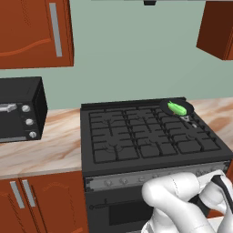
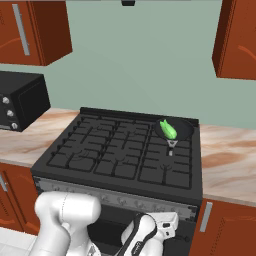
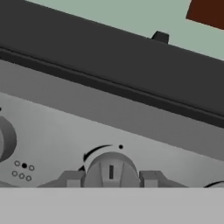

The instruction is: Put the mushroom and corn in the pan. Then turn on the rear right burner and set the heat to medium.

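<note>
Corn (image 1: 176, 108) lies in the pan (image 1: 187, 105) on the rear right burner (image 1: 181, 119) of the black stove (image 1: 136, 136), with the pan's grey handle (image 2: 171, 145) pointing toward the stove's front. You'll see the gripper (image 3: 111, 179) pressed up to the grey control panel (image 3: 52, 131), one fingertip on each side of a round knob (image 3: 111, 169); the jaws look closed on it. On the bench (image 1: 50, 145) to the left stands a black toaster oven (image 1: 20, 109).
</note>
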